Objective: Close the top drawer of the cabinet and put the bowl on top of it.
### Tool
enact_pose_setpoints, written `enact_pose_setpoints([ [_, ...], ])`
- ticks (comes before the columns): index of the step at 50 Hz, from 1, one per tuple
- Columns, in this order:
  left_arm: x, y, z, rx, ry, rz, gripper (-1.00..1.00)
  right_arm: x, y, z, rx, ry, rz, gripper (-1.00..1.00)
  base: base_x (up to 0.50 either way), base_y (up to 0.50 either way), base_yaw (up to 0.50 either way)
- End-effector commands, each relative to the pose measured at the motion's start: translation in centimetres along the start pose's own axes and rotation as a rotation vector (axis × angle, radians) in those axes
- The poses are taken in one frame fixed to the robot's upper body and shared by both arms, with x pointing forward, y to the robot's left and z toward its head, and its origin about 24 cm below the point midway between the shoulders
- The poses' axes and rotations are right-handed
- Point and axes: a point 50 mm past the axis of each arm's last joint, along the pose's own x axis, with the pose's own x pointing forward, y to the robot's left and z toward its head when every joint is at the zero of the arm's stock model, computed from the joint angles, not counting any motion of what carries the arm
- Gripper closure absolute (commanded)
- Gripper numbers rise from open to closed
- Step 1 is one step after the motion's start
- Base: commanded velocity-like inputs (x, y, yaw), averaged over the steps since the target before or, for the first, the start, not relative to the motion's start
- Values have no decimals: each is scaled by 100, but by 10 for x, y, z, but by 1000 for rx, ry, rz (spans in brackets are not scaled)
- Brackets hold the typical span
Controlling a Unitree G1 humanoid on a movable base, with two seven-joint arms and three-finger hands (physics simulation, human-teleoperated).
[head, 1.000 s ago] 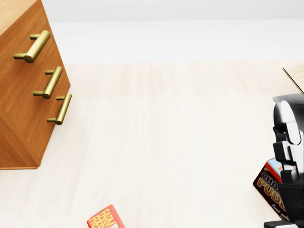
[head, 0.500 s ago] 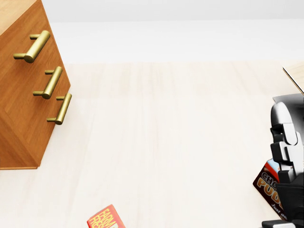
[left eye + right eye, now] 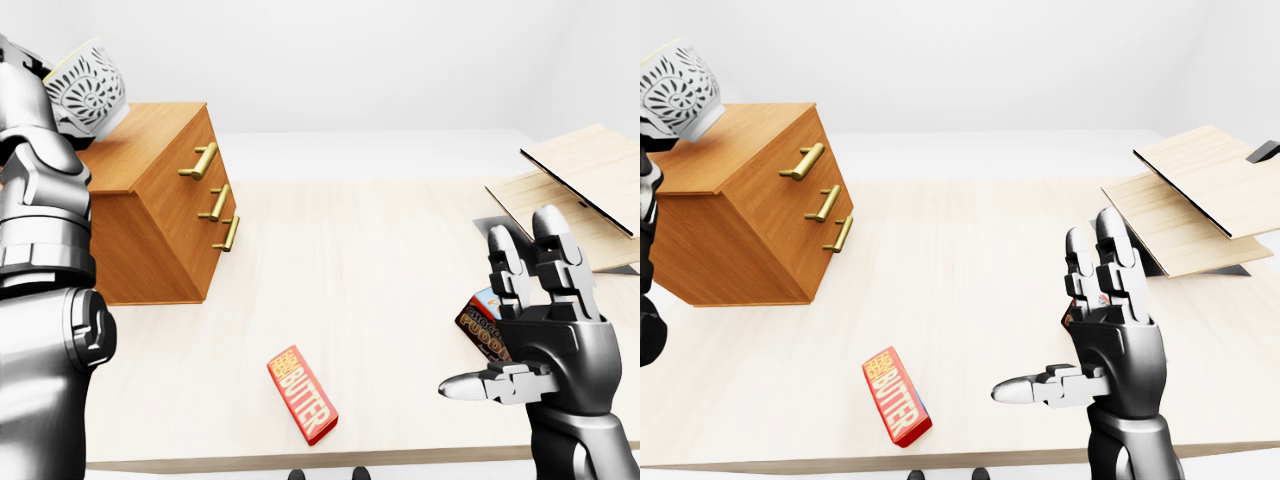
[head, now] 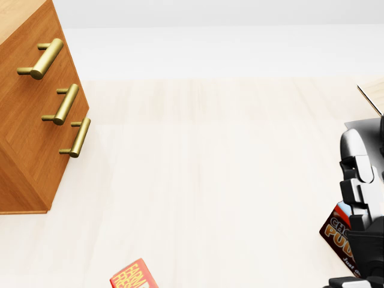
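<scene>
A white patterned bowl [image 3: 86,86] is up at the top left of the left-eye view, above the left end of the wooden cabinet's top [image 3: 150,135]. My left hand [image 3: 62,118] is shut on it; the fingers are mostly hidden behind the bowl and my forearm. The cabinet [image 3: 160,225] has three brass handles [image 3: 199,160], and all its drawer fronts look flush. My right hand [image 3: 490,310] is open at the lower right over the table, fingers spread, holding nothing.
A red butter box [image 3: 302,395] lies near the table's bottom edge. A chocolate pudding box [image 3: 482,325] lies behind my right hand. Stacked wooden boards [image 3: 575,190] rest tilted at the right. My left arm [image 3: 40,300] fills the left side of the left-eye view.
In the head view my right hand has moved slightly left at the right edge. The cabinet and boxes have not moved.
</scene>
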Motion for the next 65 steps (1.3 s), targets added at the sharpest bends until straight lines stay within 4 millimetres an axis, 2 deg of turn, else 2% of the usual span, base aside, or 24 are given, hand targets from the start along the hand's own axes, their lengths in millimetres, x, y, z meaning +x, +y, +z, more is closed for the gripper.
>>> enact_pose_setpoints([
  [1,-2,-5,2,56,-8,21,100,1,0,0,-1,-3,1,-100,0,0,0],
  [24,-8,-20,-1,85,1,1,100,0,0,1,-1,-5,1,-100,0,0,0],
  [31,-14,-32,-8,95,16,-25,100,0,-1,2,-3,-10,-1,-100,0,0,0],
  [43,-16,-35,-10,101,18,-19,100,0,0,5,-8,-22,-2,-100,0,0,0],
  [44,-17,-37,-11,104,20,-20,-100,0,0,5,-8,-23,-2,-100,0,0,0],
  [55,-18,-38,-10,111,15,-18,-100,1,1,9,-15,-39,0,-100,0,0,0],
  [65,-17,-37,-9,116,10,-13,-100,1,1,4,-9,-21,1,-100,0,0,0],
])
